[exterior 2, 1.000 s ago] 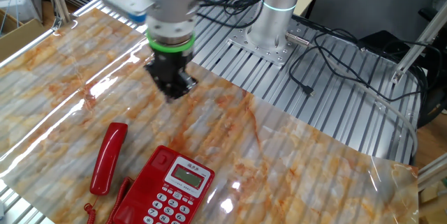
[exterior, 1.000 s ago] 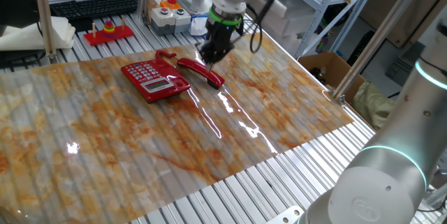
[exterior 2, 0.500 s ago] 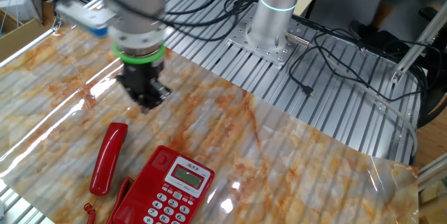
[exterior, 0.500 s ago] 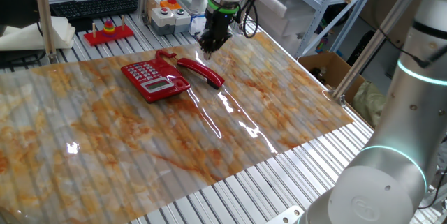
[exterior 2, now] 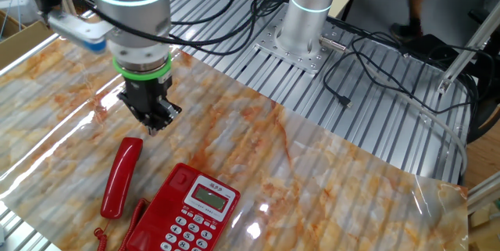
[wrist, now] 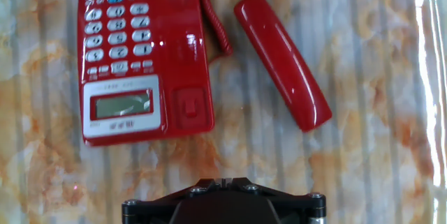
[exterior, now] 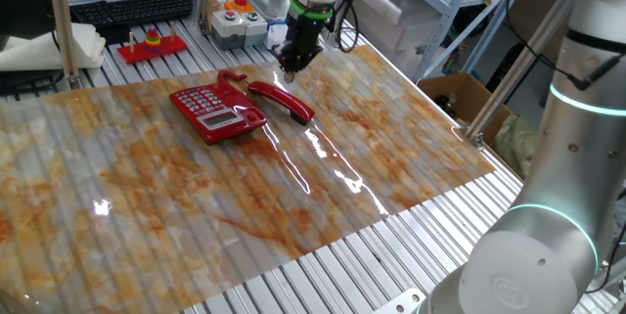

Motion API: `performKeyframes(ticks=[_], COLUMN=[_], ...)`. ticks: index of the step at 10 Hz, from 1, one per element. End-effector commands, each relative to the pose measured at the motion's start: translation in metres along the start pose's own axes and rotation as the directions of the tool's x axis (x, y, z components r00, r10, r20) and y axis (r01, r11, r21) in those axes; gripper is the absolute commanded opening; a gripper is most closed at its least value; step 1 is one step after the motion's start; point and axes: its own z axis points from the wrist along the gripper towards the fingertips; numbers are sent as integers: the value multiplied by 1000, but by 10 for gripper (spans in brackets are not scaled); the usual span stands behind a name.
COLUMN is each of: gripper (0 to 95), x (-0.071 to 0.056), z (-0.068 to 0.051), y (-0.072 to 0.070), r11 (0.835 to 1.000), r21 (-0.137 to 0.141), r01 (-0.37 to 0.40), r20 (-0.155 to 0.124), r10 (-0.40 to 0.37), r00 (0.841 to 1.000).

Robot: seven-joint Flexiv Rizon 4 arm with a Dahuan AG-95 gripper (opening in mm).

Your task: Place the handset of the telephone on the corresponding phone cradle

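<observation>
Hand view: glossy red plastic handset (wrist: 281, 58) lying off-cradle on marbled table sheet (wrist: 363, 147), just beside red slanted desk telephone (wrist: 143, 63). Black two-finger gripper (exterior 2: 154, 120), shifted closer above handset, empty, apparently nearly closed; grasp pending.

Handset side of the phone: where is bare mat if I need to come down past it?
Bare marbled mat runs beyond the handset, away from the telephone, and across the near side. The strip between handset and telephone is narrow, with the coiled cord there. The gripper hovers by the handset's end.
</observation>
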Motion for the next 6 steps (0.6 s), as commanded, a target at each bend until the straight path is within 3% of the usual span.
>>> performKeyframes(ticks=[1, 6], gripper=[0, 0], x=[-3, -2], z=[1, 2], y=[0, -3], r11=[1000, 999], r21=[-5, -7], r01=[5, 36], r20=[-5, 10], r10=[-5, -36], r00=[1000, 999])
